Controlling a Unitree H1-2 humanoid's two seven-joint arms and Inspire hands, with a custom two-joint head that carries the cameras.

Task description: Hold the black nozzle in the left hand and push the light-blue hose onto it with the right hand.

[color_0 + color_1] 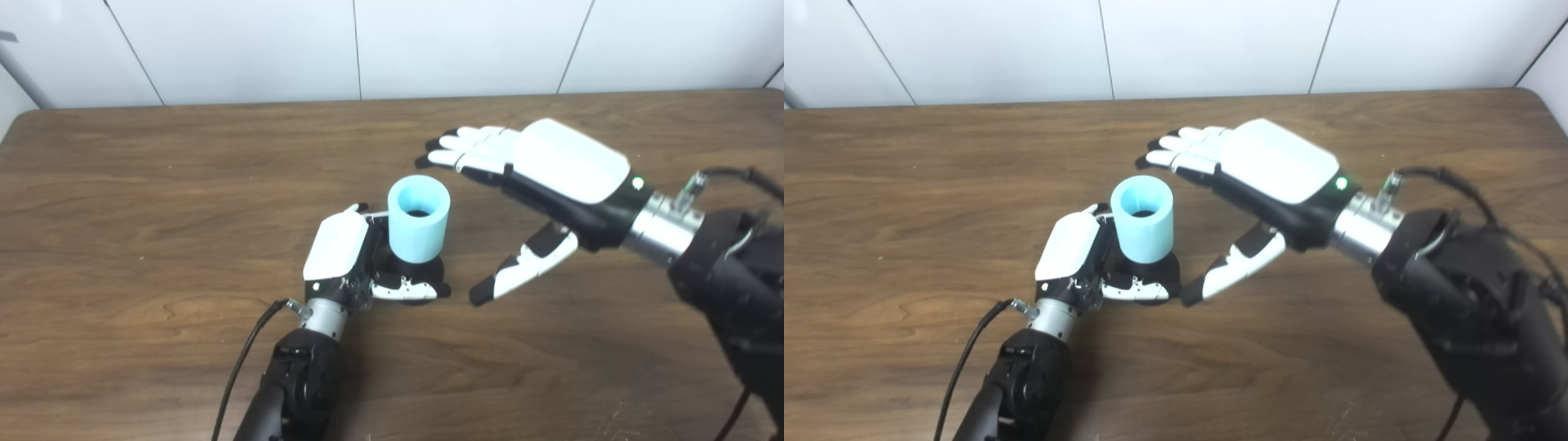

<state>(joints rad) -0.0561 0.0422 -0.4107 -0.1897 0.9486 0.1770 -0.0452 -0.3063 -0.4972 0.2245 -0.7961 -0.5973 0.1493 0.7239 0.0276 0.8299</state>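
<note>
Black nozzle [422, 269] mostly hidden, prob. in left hand [343, 257], under hose [419, 219].

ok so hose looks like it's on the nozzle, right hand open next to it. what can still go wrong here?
1. The open right hand hangs close to the short light-blue hose, its thumb low beside it: a careless move could knock the hose askew.
2. Only the base of the black nozzle shows, so full seating is unconfirmed.
3. The left hand grips low, so releasing may tip the upright stack.
</note>
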